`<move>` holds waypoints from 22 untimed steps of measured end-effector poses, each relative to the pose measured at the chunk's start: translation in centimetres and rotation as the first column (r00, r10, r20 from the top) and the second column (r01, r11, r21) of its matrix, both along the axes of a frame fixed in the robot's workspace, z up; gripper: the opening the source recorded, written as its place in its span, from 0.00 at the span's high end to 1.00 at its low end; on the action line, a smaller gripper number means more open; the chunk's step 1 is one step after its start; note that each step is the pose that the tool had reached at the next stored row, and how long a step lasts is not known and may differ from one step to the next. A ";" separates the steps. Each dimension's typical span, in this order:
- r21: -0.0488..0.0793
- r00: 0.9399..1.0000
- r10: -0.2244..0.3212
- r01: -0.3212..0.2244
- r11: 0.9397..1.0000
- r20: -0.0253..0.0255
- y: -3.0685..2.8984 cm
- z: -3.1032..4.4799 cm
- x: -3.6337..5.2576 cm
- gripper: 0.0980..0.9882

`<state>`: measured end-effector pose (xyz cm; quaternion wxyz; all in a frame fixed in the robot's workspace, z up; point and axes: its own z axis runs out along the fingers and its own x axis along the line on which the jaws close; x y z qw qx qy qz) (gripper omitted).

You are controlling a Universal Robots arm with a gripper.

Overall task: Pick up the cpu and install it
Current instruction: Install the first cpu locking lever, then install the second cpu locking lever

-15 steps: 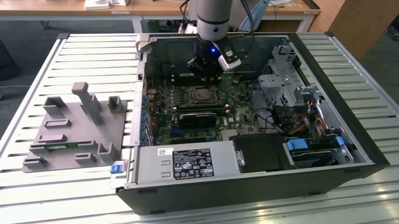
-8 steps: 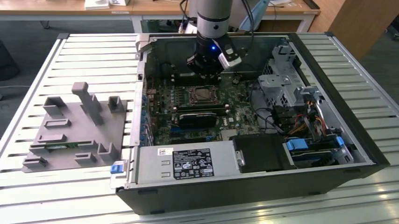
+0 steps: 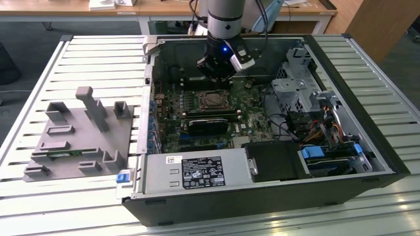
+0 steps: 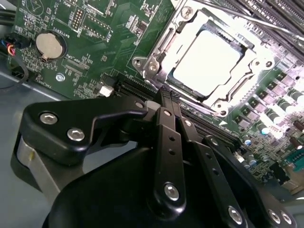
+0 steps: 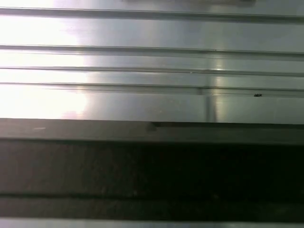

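One cpu (image 4: 205,62), one computer case (image 3: 367,147), one grey fixture (image 3: 78,135).

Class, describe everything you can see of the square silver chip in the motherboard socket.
The small flat square silvery cpu lies flat inside the metal-framed socket on the green motherboard, its smooth metal top glaring under the light. The frame surrounds it on all sides. The black tool hangs beside the socket, apart from it, fingers together and holding nothing.

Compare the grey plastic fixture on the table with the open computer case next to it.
The grey fixture is small, light grey and low, with upright posts; the computer case is far larger, black and box-walled. The fixture lies on the exterior view's left; the case lies to the right, its side open, showing a green board with the gripper above. Both rest on the slatted metal table.
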<state>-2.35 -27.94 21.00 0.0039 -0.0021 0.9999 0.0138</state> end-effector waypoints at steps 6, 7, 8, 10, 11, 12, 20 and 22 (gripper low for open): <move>0.000 1.000 0.000 0.000 1.000 0.000 -0.18 0.00 0.01 0.99; 0.000 1.000 0.000 0.000 1.000 0.000 -0.21 0.00 0.01 0.99; 0.000 1.000 0.000 0.000 1.000 0.000 -0.23 0.00 0.01 0.99; 0.000 1.000 0.000 0.000 1.000 0.000 -0.31 0.00 0.01 0.99; 0.000 1.000 0.000 0.000 1.000 0.000 -0.34 0.00 0.01 0.99; 0.000 1.000 0.000 0.000 1.000 0.000 -0.38 0.00 0.01 0.99; 0.000 1.000 0.000 0.000 1.000 0.000 -0.74 0.00 0.02 0.99; 0.000 1.000 0.000 0.000 1.000 0.000 -0.90 0.00 0.02 0.99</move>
